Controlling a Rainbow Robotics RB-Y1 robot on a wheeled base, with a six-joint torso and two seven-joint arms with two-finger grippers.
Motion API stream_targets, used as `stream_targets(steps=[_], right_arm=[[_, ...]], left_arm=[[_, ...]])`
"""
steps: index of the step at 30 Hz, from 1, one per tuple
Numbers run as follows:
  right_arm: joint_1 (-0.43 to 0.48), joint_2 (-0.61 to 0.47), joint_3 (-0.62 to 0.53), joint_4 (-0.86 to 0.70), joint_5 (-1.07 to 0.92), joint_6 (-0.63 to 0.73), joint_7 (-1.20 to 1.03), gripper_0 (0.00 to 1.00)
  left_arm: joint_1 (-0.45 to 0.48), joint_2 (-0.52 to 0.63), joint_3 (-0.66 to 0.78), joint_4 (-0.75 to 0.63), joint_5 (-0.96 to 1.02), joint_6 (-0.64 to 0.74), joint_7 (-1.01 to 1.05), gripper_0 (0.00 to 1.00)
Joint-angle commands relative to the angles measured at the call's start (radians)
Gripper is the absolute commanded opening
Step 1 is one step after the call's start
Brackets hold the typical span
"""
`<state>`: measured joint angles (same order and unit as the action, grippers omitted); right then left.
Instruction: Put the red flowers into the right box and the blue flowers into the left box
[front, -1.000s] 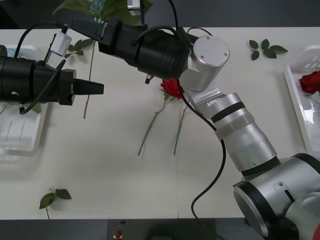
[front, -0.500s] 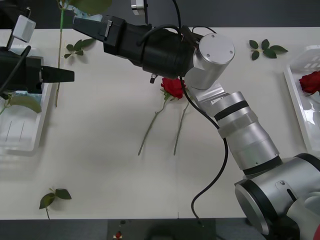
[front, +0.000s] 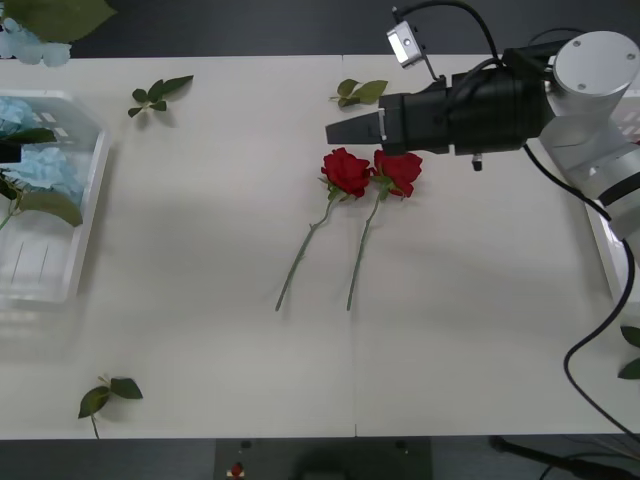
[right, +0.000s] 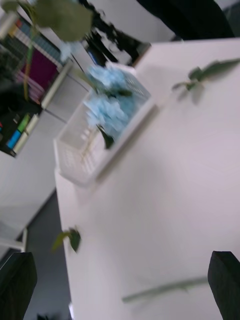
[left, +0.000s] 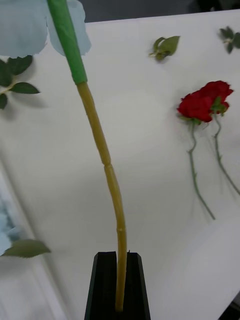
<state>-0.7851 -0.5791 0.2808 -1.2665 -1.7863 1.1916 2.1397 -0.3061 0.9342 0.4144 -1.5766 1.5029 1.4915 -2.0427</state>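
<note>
Two red flowers (front: 347, 170) lie side by side mid-table, stems toward me; the left wrist view shows the same red flowers (left: 205, 100). My right gripper (front: 345, 131) hovers just behind them, open and empty, fingers (right: 225, 280) wide apart. The left box (front: 60, 270) at the table's left edge holds blue flowers (front: 45, 170). My left gripper (left: 118, 285) is shut on the yellowish stem of another blue flower (left: 100, 145), whose pale head (front: 25, 45) hangs beyond the far-left corner. My right arm hides most of the right box (front: 604, 265).
Loose green leaf sprigs lie at the far left (front: 160, 92), behind the roses (front: 360, 90), at the near left (front: 105, 395) and at the right edge (front: 630, 352). My right arm's cable loops over the table's right side.
My right arm has swung from the far left back to the right, uncovering both roses. My left arm has drawn out of the front view, taking the blue flower to the far-left corner.
</note>
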Motion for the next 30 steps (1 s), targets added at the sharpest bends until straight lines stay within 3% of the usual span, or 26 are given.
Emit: stream_targets(steps=[1, 6, 15, 22, 30], right_arm=[[-0.054, -0.059, -0.026, -0.016, 0.076, 0.108, -0.109, 1.0], [-0.072, -0.07, -0.038, -0.022, 0.217, 0.241, -0.288, 1.0], [-0.072, -0.016, -0.012, -0.162, 0.559, 0.316, -0.753, 1.0], [-0.071, 0.048, -0.012, -0.215, 0.745, 0.434, -0.985, 1.0], [-0.069, 0.128, -0.012, -0.215, 0.923, 0.451, -1.192, 1.0]], left_arm=[[0.019, 0.071, 0.017, -0.03, -0.101, -0.043, -0.037, 0.0], [0.036, 0.103, 0.017, -0.028, -0.253, -0.091, -0.017, 0.0], [0.03, 0.126, 0.0, 0.061, -0.483, -0.132, 0.016, 0.0], [0.01, 0.129, -0.045, 0.152, -0.587, -0.145, 0.05, 0.0], [-0.001, 0.127, -0.112, 0.227, -0.639, -0.162, 0.078, 0.0]])
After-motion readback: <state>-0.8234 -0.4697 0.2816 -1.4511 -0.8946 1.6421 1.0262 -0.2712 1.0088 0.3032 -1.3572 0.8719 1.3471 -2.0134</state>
